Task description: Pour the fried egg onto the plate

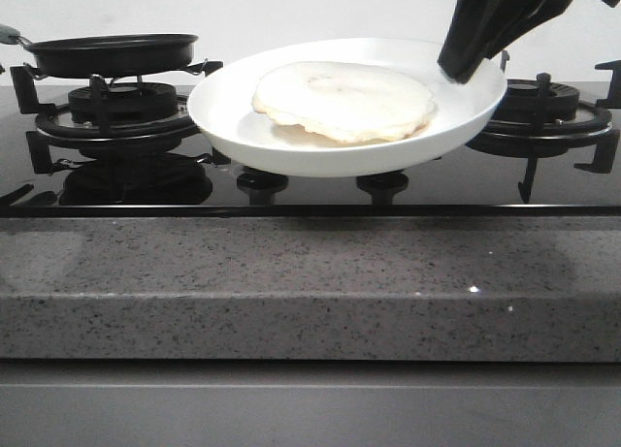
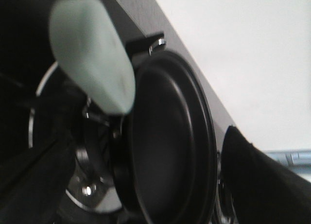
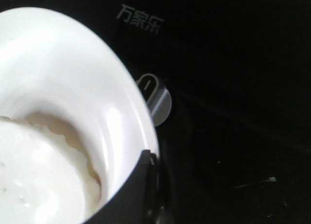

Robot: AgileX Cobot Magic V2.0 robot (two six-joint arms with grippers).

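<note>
The white plate (image 1: 291,137) hangs above the hob's middle, slightly tilted. My right gripper (image 1: 464,64) is shut on its far right rim, and one dark finger (image 3: 133,197) lies over the rim (image 3: 121,117). The fried egg (image 1: 344,100) lies flat on the plate, pale cream side up; its edge (image 3: 34,180) is visible in the right wrist view. The black frying pan (image 1: 112,52) sits on the left burner and holds nothing. My left gripper (image 2: 146,136) stands open near the pan (image 2: 170,146), its fingers wide apart, with the pale green handle (image 2: 92,54) close by and not held.
A black glass hob (image 1: 310,190) carries a left burner grate (image 1: 107,117) and a right burner grate (image 1: 548,112). Two knobs (image 1: 262,183) sit under the plate. A grey speckled counter edge (image 1: 310,292) runs along the front. A white wall stands behind.
</note>
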